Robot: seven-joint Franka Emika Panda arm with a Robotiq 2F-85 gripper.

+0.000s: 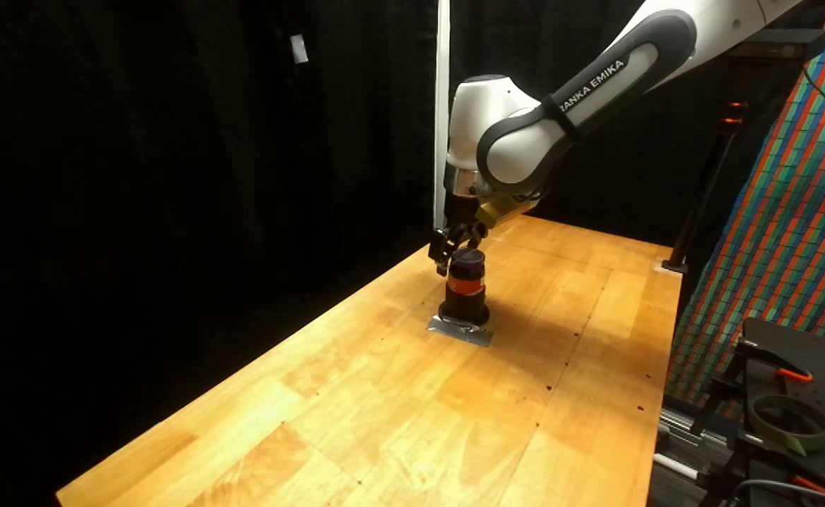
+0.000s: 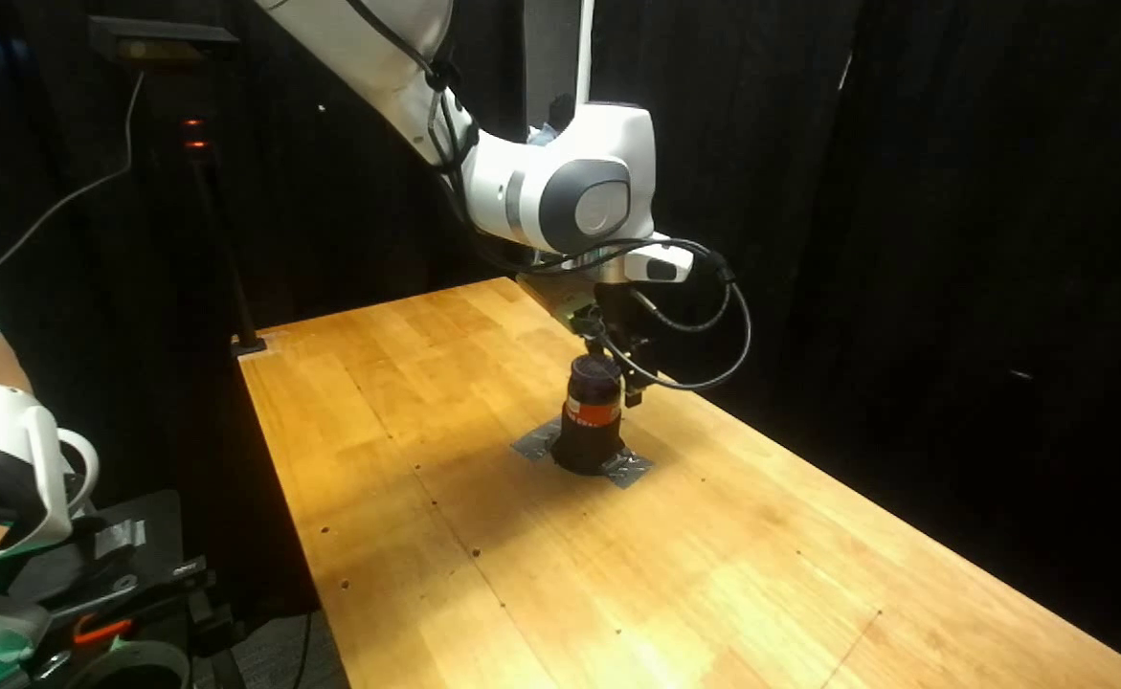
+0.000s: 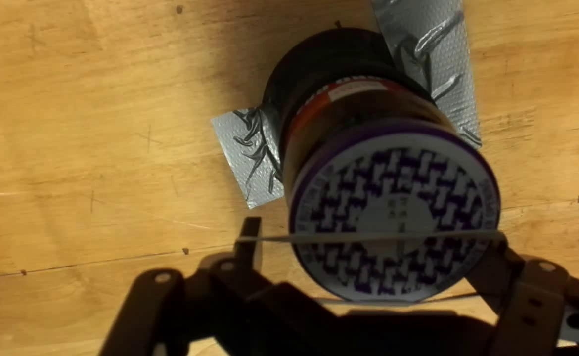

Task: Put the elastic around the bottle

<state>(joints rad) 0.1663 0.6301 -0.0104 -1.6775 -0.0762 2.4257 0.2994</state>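
The wide-spread black gripper (image 3: 376,237) is holding the thin pale elastic (image 3: 348,238) over the dark, orange-banded bottle (image 2: 591,414) between the edges of a wooden table (image 1: 398,415), apparently aligning; next, lowering.

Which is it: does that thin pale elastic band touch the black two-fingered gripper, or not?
Touching. The wrist view shows the elastic band stretched straight across the gripper, its strand meeting both spread fingertips.

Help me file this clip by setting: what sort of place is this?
Probably a robotics lab: a Franka Emika arm reaches over a wooden table, what look like black curtains hang behind, and duct tape lies at the foot of the bottle.
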